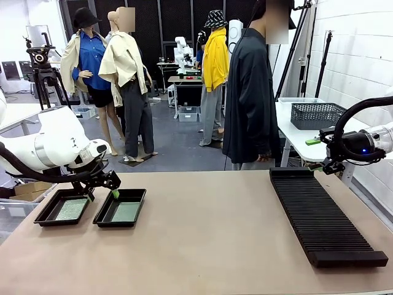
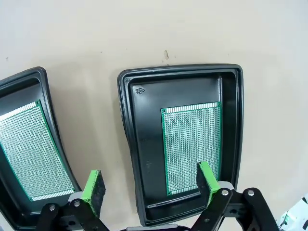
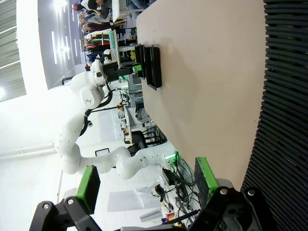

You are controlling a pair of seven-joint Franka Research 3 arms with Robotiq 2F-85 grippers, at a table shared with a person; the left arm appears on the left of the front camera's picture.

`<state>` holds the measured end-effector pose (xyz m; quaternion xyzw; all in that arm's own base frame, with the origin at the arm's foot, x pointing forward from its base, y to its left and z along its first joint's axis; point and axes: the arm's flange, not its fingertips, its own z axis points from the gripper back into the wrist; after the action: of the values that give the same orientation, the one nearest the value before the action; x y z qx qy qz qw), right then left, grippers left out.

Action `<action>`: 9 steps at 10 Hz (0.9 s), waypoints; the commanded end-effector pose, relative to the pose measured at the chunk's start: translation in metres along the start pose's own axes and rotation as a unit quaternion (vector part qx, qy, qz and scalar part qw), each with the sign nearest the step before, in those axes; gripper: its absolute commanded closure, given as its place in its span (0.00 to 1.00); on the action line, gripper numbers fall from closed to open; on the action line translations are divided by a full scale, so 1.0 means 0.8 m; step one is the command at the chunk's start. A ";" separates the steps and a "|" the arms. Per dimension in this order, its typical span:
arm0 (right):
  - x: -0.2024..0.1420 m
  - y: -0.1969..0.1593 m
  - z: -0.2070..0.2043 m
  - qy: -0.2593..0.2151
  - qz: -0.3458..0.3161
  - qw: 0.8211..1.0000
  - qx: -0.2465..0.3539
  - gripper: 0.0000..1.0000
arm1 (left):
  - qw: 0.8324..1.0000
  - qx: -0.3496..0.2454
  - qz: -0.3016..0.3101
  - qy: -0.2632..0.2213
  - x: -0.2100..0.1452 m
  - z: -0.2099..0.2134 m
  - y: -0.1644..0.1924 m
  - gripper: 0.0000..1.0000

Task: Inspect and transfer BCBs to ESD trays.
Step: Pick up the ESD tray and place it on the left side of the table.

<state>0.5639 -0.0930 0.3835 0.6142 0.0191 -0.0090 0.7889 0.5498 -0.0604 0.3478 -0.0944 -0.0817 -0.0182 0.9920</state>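
Two black ESD trays sit side by side at the table's left: the left tray (image 1: pixel 64 208) and the right tray (image 1: pixel 121 207). Each holds a green BCB lying flat, one (image 1: pixel 72 209) in the left tray and one (image 1: pixel 126 212) in the right. My left gripper (image 1: pixel 103 190) hovers open just above the gap between them. In the left wrist view, the right tray (image 2: pixel 139 144) holds its BCB (image 2: pixel 191 147), the other BCB (image 2: pixel 29 149) lies in the neighbouring tray (image 2: pixel 53 130), and my fingers (image 2: pixel 94 190) straddle the tray's rim, empty. My right gripper (image 3: pixel 147 185) stands open and empty near the rack.
A long black ribbed rack (image 1: pixel 322 212) lies along the table's right side. A person in a dark coat (image 1: pixel 249 92) stands at the far edge. A grey wire-mesh basket (image 1: pixel 314 115) rests on a white side table behind the rack.
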 end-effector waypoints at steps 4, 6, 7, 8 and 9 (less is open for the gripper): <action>0.000 0.004 -0.002 0.001 -0.006 1.000 0.000 0.00 | 1.000 0.000 0.001 -0.001 0.000 0.001 0.001 0.00; 0.000 0.004 -0.002 0.001 -0.006 1.000 0.000 0.00 | 1.000 0.000 0.001 -0.001 0.000 0.001 0.001 0.00; 0.000 0.004 -0.002 0.001 -0.006 1.000 0.000 0.00 | 1.000 0.000 0.001 -0.001 0.000 0.001 0.001 0.00; 0.000 0.004 -0.002 0.001 -0.006 1.000 0.000 0.00 | 1.000 0.000 0.001 -0.001 0.000 0.001 0.001 0.00; 0.000 0.004 -0.002 0.001 -0.006 1.000 0.000 0.00 | 1.000 0.000 0.000 0.000 0.000 0.000 0.000 0.00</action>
<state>0.5639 -0.0930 0.3835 0.6142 0.0191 -0.0090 0.7889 0.5498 -0.0606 0.3477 -0.0944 -0.0816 -0.0184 0.9920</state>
